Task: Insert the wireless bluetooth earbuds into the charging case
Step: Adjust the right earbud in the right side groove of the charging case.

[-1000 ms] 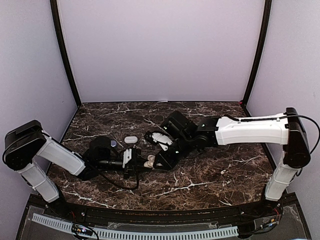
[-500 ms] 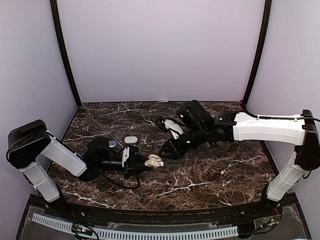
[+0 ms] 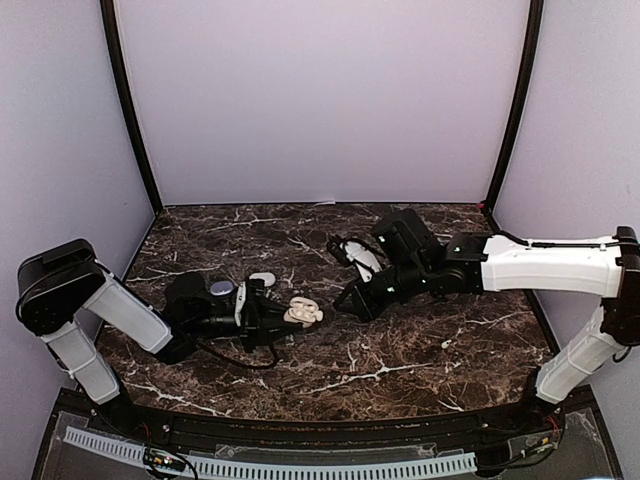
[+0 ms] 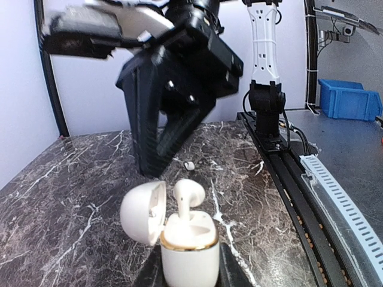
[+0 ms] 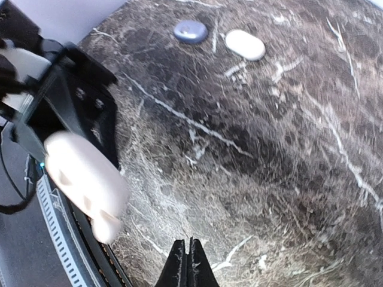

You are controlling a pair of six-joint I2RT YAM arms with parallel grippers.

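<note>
- Cream-coloured, the charging case (image 4: 190, 248) is gripped by its body between the left fingers (image 4: 232, 276). Its mouth faces up and its lid (image 4: 142, 212) is swung open to the left in the left wrist view.
- One white earbud (image 4: 188, 194) stands upright in the case, stem down in its well and head clear above the gold rim. It looks lodged, but not pushed fully home.
- From above, the right fingers (image 3: 352, 298) are pressed shut on nothing. They sit just right of the case (image 3: 303, 314), close to it but apart.
- So the earbud lies left of the right fingertips and a little nearer. Its long axis runs up and down, and any push to seat it would have to travel down that line. The right arm is the free one for that job, since the left is busy holding the case.
- A tiny white speck (image 4: 189, 164) lies on the desk (image 3: 430, 350) beyond the case. It is too small to tell what it is.
- Farther left on the desk are a white oval case (image 5: 245, 45) and a blue round thing (image 5: 190, 31), both well apart from the right fingers.
</note>
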